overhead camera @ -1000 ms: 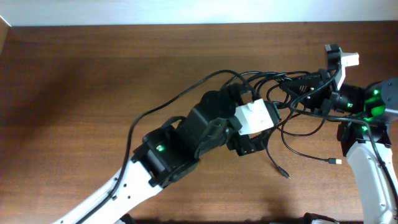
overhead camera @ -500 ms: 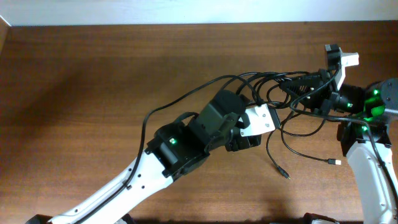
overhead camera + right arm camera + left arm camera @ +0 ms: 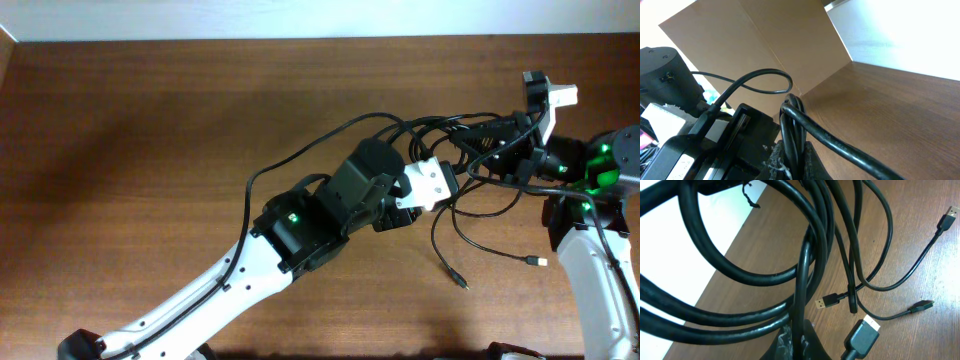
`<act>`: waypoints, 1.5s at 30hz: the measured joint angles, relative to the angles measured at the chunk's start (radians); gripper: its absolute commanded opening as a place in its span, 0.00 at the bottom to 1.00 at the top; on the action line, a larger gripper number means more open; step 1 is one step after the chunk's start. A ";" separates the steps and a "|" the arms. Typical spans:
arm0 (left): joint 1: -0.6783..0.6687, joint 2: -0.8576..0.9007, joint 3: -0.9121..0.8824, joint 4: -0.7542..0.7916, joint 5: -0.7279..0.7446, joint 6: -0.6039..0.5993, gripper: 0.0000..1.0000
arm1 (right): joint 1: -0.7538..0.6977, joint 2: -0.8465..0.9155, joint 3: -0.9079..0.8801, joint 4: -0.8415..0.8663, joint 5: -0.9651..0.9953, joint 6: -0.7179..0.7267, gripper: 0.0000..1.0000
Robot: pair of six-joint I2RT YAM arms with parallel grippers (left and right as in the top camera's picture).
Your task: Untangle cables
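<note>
Brown wooden table (image 3: 150, 120) stretches away on the left. Right of centre, the left gripper (image 3: 802, 335) is clenched on one strand of the cables (image 3: 440, 128), a limp, light black tangle. Further right, the right gripper (image 3: 792, 150) pinches several strands. The cords probably slide easily, so grasping near the loose plug ends (image 3: 460, 283) looks safest.

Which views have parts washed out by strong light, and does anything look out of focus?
Left wrist view: a washed-out white patch at upper left behind the cables; the plugs look sharp. Right wrist view: upper right burnt out white. Overhead view: even light on the table, nothing clearly blurred.
</note>
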 measured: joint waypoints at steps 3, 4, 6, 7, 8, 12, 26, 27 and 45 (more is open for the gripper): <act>0.000 -0.019 0.000 0.003 0.000 -0.012 0.00 | 0.000 0.000 0.000 0.000 0.000 0.000 0.04; 0.000 -0.058 -0.001 0.006 0.000 -0.016 0.00 | 0.000 0.000 0.000 0.000 0.000 0.000 0.04; 0.000 -0.174 -0.002 0.029 0.000 -0.019 0.00 | 0.000 0.000 0.000 0.000 0.000 0.000 0.04; 0.000 -0.214 -0.002 0.037 -0.001 -0.023 0.00 | 0.000 0.000 0.000 0.000 0.000 0.000 0.04; -0.002 -0.256 -0.002 0.046 -0.021 -0.044 0.00 | 0.001 0.000 0.000 0.000 0.000 0.000 0.04; -0.002 -0.289 -0.002 0.112 -0.100 -0.209 0.00 | 0.002 0.000 0.000 0.000 0.000 0.000 0.04; -0.001 -0.288 0.000 0.073 -0.613 -0.874 0.68 | 0.002 0.000 0.000 0.000 0.002 0.000 0.04; -0.001 -0.288 0.000 0.023 -0.653 -0.890 0.94 | 0.002 0.000 0.000 0.000 0.002 0.000 0.04; 0.000 -0.312 0.005 -0.505 -0.687 -0.363 0.99 | 0.002 0.000 0.000 0.000 0.004 0.000 0.04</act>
